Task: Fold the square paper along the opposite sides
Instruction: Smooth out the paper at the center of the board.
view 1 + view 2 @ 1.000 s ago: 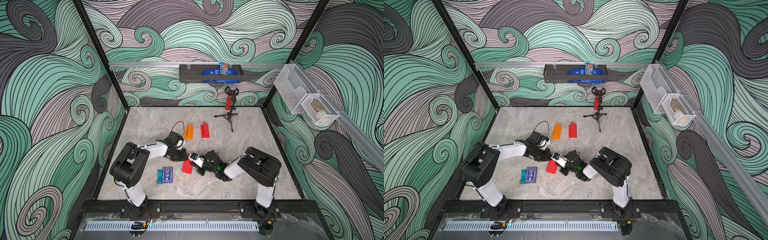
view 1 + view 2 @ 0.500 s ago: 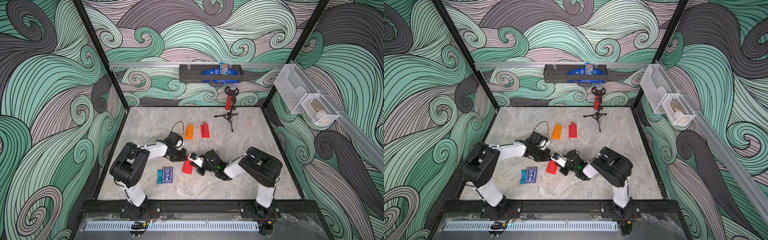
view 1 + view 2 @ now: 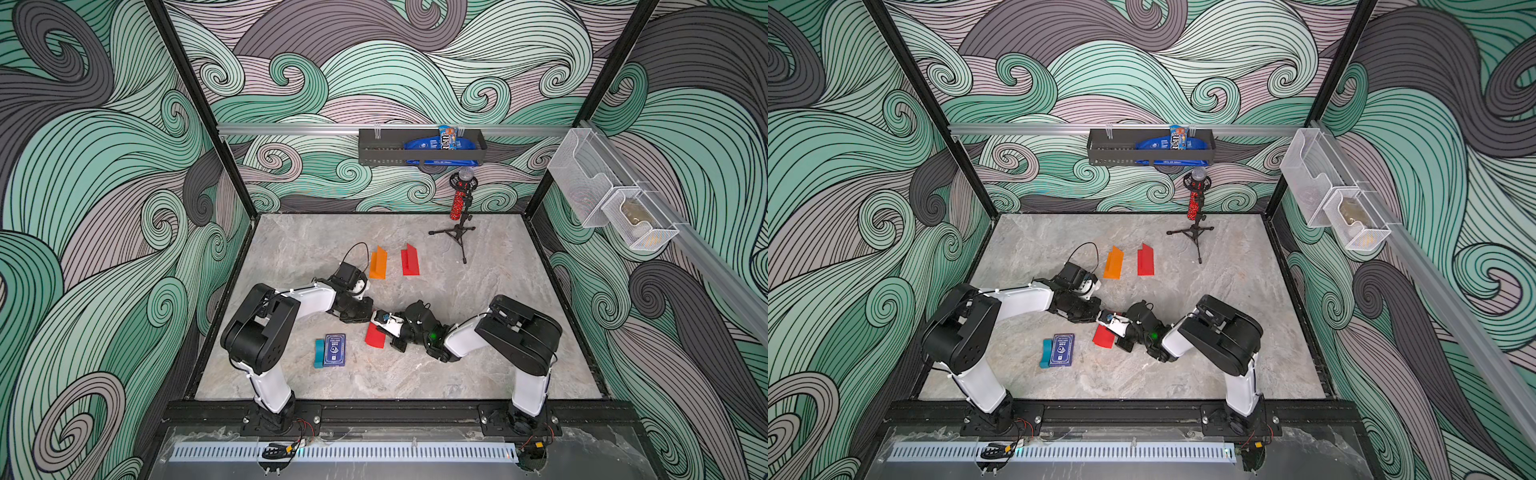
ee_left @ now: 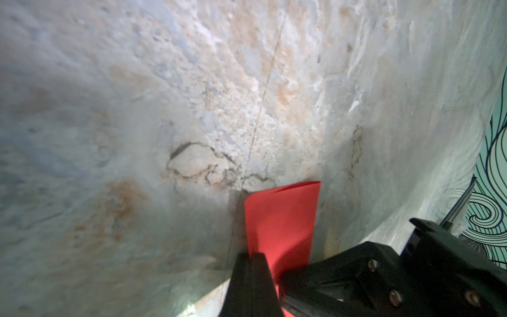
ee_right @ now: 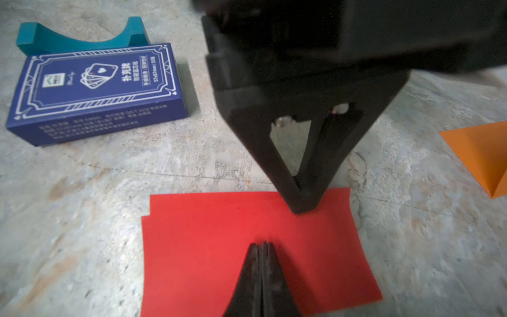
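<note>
Currently left gripper (image 5: 304, 203) and right gripper (image 5: 262, 247), both clenched, just press the folded red paper (image 5: 205, 247) at lower centre; any drag would likely skew its offset layers.

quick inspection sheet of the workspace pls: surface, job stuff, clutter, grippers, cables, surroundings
surface: marbled table, no spills seen
job's things: red paper lying flat, folded double, layers slightly offset at one corner
clutter: card box beside teal block; orange paper and second red paper folded, half open, farther back; mic stand near the back wall
grippers: left gripper jaws shut, tip on the red paper's edge; right gripper jaws shut, tip over the same paper
cables: black loop arching above the left wrist
surroundings: wave-pattern walls; shelf holding blue packets; clear bins on the side wall
</note>
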Available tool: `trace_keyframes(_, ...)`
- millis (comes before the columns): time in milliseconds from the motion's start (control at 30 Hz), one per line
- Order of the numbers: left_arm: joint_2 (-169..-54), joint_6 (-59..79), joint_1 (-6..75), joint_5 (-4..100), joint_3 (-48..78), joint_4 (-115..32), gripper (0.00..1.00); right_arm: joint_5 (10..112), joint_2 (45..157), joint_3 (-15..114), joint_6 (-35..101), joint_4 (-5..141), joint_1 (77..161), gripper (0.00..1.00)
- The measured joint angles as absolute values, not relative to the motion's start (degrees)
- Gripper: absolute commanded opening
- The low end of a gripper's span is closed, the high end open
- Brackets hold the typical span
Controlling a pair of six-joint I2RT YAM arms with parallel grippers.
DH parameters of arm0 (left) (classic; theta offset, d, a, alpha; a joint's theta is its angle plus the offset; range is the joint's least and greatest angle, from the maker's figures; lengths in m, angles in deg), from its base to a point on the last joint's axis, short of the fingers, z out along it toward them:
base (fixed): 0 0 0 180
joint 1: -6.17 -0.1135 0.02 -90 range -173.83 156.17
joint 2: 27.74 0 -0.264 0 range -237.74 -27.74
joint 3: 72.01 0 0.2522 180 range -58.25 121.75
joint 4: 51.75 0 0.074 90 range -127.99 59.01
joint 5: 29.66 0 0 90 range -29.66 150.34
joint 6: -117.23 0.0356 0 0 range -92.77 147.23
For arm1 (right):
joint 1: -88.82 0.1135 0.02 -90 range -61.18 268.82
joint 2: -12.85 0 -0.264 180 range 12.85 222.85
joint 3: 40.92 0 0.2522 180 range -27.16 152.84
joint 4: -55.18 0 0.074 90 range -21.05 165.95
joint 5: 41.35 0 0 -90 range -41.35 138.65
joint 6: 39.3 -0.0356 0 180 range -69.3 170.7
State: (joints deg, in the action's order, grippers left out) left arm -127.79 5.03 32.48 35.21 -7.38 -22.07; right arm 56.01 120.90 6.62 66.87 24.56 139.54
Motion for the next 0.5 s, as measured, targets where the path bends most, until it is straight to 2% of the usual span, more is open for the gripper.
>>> trace_keyframes(333, -128.4, 5.4, 32.4, 34.1, -7.0, -22.0, 0.0, 52.5, 116.0, -0.9, 63.8, 21.8, 141.5, 0.07)
trace_keyframes(500, -128.4, 5.4, 32.4, 33.9, -7.0, -22.0, 0.0, 52.3, 111.2, -2.6, 63.4, 27.1, 141.9, 0.07)
